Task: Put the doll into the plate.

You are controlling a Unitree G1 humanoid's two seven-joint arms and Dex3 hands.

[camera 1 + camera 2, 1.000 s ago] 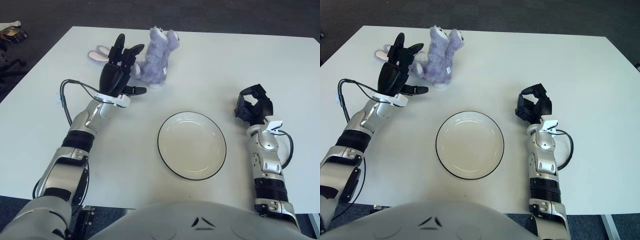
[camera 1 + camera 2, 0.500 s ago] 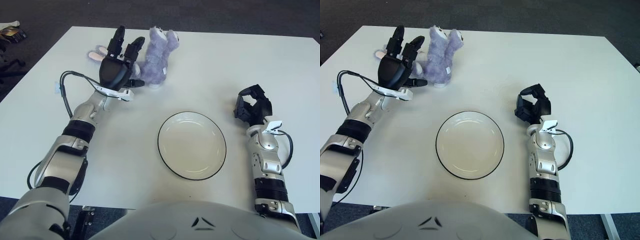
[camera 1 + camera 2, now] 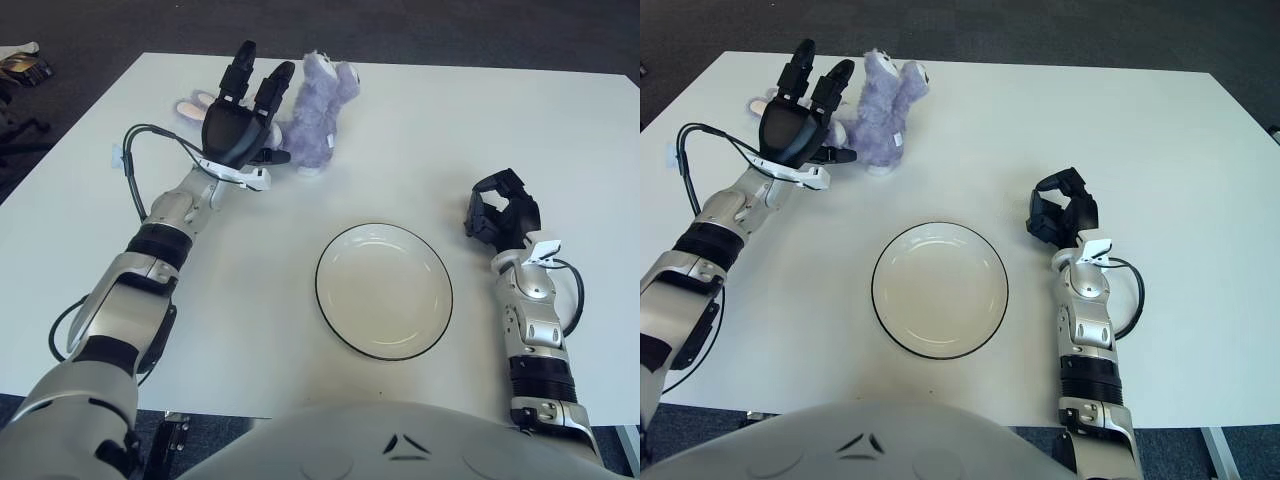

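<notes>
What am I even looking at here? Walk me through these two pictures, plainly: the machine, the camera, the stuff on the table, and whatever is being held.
This is a humanoid robot with two arms, each ending in a three-finger hand. Both pictures come from a stereo camera on its head, looking down at the white table, so they show one scene from slightly different spots.

On the table lie a purple plush doll at the far left and an empty white plate with a dark rim, near the robot.

The left hand is reaching at the doll's side with fingers spread; it grips nothing yet. The right hand rests on the table to the right of the plate, fingers curled, holding nothing. The job is to put the doll into the plate; that is not yet done.
</notes>
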